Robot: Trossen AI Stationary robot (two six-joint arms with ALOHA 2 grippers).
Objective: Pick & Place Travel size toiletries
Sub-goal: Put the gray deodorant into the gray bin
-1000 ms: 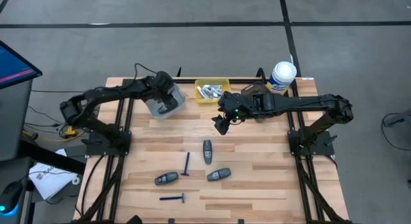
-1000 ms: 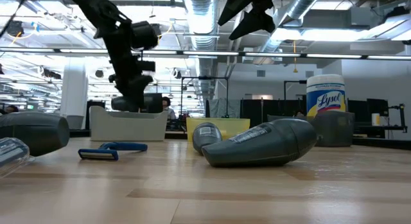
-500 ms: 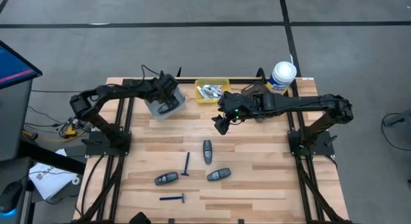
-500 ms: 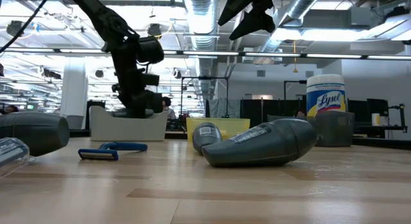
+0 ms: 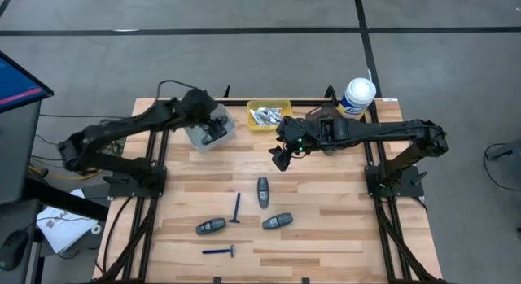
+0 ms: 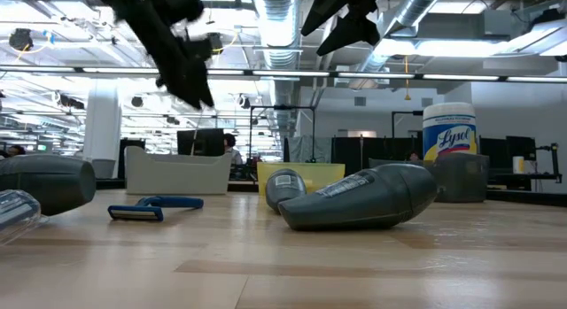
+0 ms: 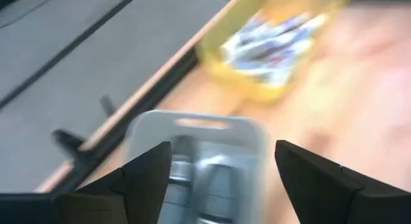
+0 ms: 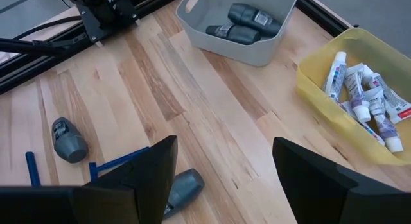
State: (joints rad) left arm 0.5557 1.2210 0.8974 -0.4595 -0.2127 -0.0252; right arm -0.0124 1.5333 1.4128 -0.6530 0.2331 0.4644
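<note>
- Currently, the left gripper (image 5: 213, 120) hangs above the grey bin (image 5: 198, 140) at the far left, jaws spread, holding nothing.
- Dark grey pods (image 8: 247, 22) lie inside that bin.
- White mini tubes (image 5: 266, 115) fill the yellow bin (image 5: 282, 104).
- The right gripper (image 5: 281, 160) hovers mid-table, jaws apart and empty.
- Three pods (image 5: 263, 191) and two blue razors (image 5: 237, 207) lie on the near table (image 5: 326, 235).

A robotics lab in an open industrial hall: exposed silver ducts (image 6: 275, 17) and strip lights (image 6: 443, 49) across the low view's top, desks with monitors (image 6: 199, 141) mid-frame (someone seated there), grey taped floor (image 5: 244, 40) above.
</note>
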